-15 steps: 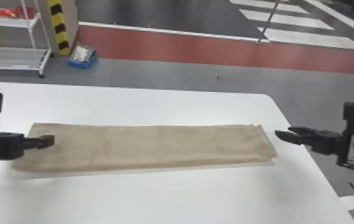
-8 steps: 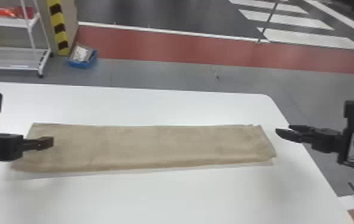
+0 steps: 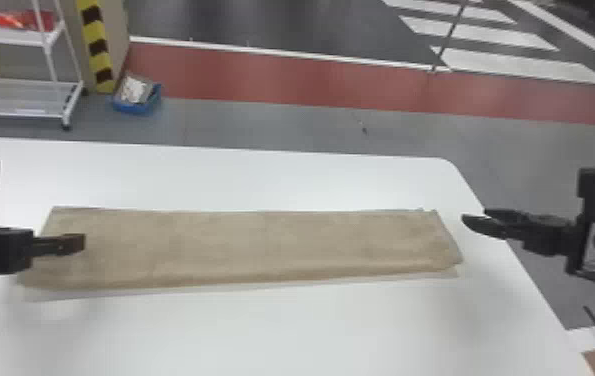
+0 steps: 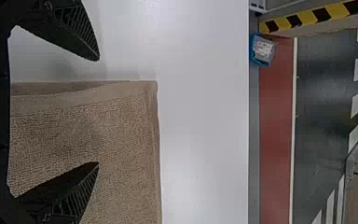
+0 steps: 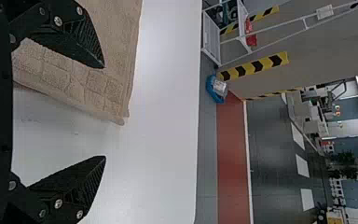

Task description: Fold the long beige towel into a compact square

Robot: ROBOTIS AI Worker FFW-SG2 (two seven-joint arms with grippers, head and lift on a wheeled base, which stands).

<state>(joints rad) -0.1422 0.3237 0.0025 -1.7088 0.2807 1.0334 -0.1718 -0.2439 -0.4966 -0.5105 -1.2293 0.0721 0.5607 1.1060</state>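
Towel (image 3: 261, 245) lies long across surface (image 3: 286, 335). Left gripper (image 3: 79, 243) over its left end, right gripper (image 3: 476, 222) near its right; both wide open, empty. Beyond, on floor: shelf (image 3: 16, 97), blue bin (image 3: 136, 106).

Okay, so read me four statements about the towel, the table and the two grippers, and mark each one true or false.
1. The towel lies on the white table. True.
2. The towel is already a compact square. False: it is a long strip.
3. The left gripper and the right gripper are both open. True.
4. The right gripper is over the middle of the towel. False: it is out by the towel's right end.
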